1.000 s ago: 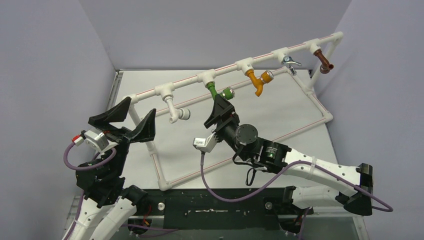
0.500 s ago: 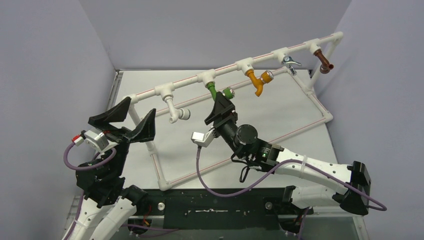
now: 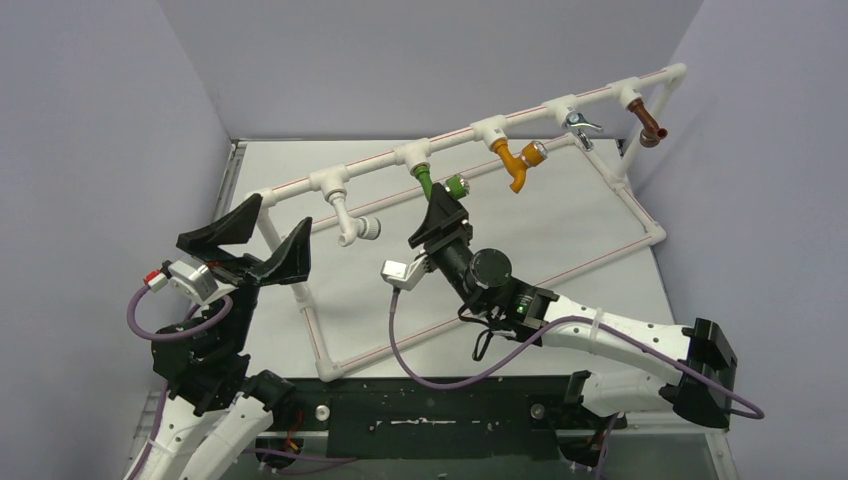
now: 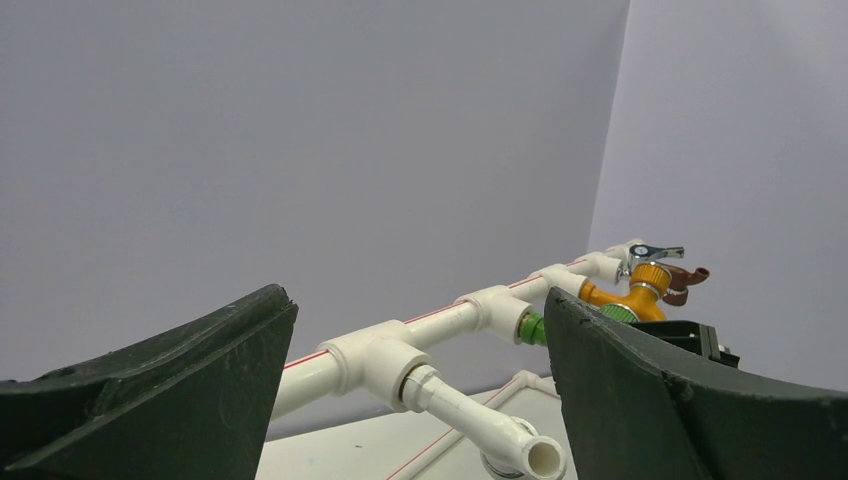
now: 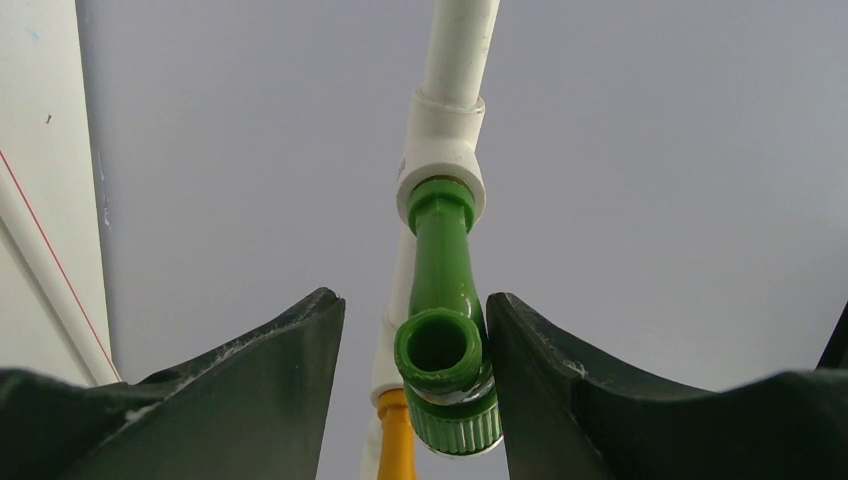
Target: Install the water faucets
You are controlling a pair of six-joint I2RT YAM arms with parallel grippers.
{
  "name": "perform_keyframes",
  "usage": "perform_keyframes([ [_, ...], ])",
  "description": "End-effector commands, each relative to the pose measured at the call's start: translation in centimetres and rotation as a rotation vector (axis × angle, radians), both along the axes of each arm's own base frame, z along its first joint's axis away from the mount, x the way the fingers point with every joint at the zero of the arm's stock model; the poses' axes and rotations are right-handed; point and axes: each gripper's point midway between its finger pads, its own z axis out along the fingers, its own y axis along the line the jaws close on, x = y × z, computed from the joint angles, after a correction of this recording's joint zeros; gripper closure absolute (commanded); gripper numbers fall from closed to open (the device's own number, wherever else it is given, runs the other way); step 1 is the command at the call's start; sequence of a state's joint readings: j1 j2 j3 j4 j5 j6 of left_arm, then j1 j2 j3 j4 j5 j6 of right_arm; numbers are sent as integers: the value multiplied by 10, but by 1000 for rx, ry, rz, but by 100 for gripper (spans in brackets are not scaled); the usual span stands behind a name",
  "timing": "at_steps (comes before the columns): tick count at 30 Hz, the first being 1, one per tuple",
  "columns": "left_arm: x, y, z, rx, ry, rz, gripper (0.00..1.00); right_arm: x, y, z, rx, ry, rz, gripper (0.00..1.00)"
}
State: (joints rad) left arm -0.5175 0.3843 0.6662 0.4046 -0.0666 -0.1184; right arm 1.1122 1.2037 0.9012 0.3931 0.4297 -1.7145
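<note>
Several water faucets hang from tees on the raised rail of the white pipe frame (image 3: 372,161): white (image 3: 349,224), green (image 3: 431,181), orange (image 3: 514,160), silver (image 3: 579,124) and brown (image 3: 650,126). My right gripper (image 3: 440,206) reaches up from below and straddles the green faucet (image 5: 441,338). Its right finger (image 5: 540,350) touches the spout, while a gap remains on the left side, so it is open. My left gripper (image 3: 276,226) stands wide open by the frame's left post, empty, facing the white faucet (image 4: 478,423).
The frame's lower rectangle of red-striped white pipes (image 3: 600,252) lies on the white table top. Grey walls close in on the left, back and right. The left wrist view also catches the orange faucet (image 4: 640,296) and the silver faucet (image 4: 650,252).
The right gripper's jaws have narrowed around the green faucet, and the right forearm has shifted slightly left. The left arm has not moved.
</note>
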Motion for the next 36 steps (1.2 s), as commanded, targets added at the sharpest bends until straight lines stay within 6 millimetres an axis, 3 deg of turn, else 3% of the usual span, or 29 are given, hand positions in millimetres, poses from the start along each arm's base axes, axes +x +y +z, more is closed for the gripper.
perform_keyframes([
  [1,-5,2,10,-9,-32,1,6,1,0,15,67,-35,-1,46],
  [5,-6,3,10,-11,-33,3,6,3,-1,17,96,-29,-4,47],
  [8,-5,2,9,-8,-31,1,6,6,-4,16,116,-18,-23,54],
  [15,-5,2,10,-9,-32,1,6,9,-7,12,176,-6,-45,100],
  [27,-5,2,9,-8,-32,3,6,2,-7,32,718,193,57,100],
  [36,-6,3,10,-11,-35,4,6,-2,-1,42,1285,462,175,100],
])
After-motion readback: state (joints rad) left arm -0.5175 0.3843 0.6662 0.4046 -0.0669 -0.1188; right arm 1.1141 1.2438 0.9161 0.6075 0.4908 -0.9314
